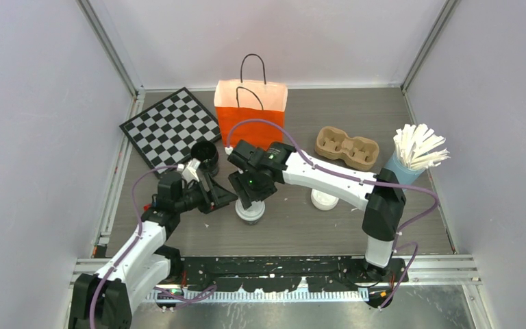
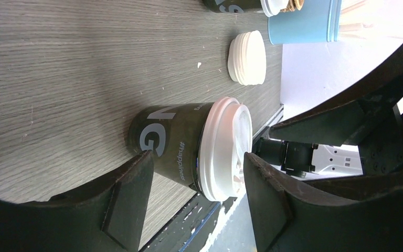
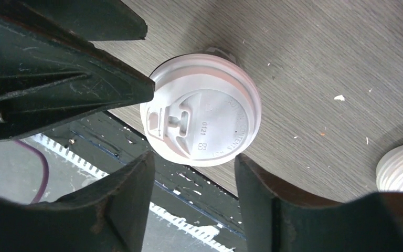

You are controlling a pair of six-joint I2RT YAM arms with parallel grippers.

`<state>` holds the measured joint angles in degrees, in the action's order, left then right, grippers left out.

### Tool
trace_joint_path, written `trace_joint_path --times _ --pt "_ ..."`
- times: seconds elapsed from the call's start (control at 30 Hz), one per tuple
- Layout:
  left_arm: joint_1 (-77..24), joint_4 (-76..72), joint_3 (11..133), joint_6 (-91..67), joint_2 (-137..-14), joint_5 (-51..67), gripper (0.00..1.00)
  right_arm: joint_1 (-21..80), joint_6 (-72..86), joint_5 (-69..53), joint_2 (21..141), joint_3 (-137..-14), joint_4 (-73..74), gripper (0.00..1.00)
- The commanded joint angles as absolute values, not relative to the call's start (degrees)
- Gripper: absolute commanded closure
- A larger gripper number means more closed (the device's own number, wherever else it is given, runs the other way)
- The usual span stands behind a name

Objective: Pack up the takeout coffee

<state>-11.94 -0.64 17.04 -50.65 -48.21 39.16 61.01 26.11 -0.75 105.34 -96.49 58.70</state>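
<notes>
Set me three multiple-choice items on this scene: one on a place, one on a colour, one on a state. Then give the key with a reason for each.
1. In the top view, where is the cardboard cup carrier relative to the orange bag?
A. to its right
B. to its left
C. inside it

2. What colour is the stick cup that holds the white sticks?
A. red
B. blue
C. green

3. How is the takeout coffee placed?
A. upright on the table, lidded
B. tipped on its side
C. inside the bag

Key:
1 A, the carrier lies on the table right of the bag.
2 B, its wall shows light blue.
3 A, the right wrist view looks straight down on its white lid.
</notes>
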Motion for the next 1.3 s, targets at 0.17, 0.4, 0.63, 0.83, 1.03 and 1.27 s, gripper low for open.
trace_joint_path --times 0.17,0.4,0.63,0.83,1.03,1.27 --pt "-12.2 -4.3 15.9 -50.6 -47.5 40.6 0.38 60.9 28.1 -0.9 101.4 -91.8 49.7 0.50" --pt "-12.2 -4.6 15.4 -50.6 -47.5 40.7 0.41 61.0 27.7 -0.4 103.8 -92.5 49.5 0.53" --pt "-12.1 -5.8 14.9 -51.5 -48.4 41.6 0.43 61.0 28.0 -0.4 104.4 -91.1 48.4 0.55" --pt "-12.1 -11.2 13.6 -55.1 -50.4 43.7 0.43 60.8 28.5 -0.8 105.0 -90.1 47.5 0.56" --pt "-12.2 -13.2 13.1 -56.4 -52.5 44.3 0.44 60.9 28.8 -0.9 105.2 -89.5 46.9 0.56" --pt "-12.1 -14.2 12.8 -56.7 -54.1 44.2 0.50 60.5 29.0 -0.9 105.2 -88.6 46.3 0.57"
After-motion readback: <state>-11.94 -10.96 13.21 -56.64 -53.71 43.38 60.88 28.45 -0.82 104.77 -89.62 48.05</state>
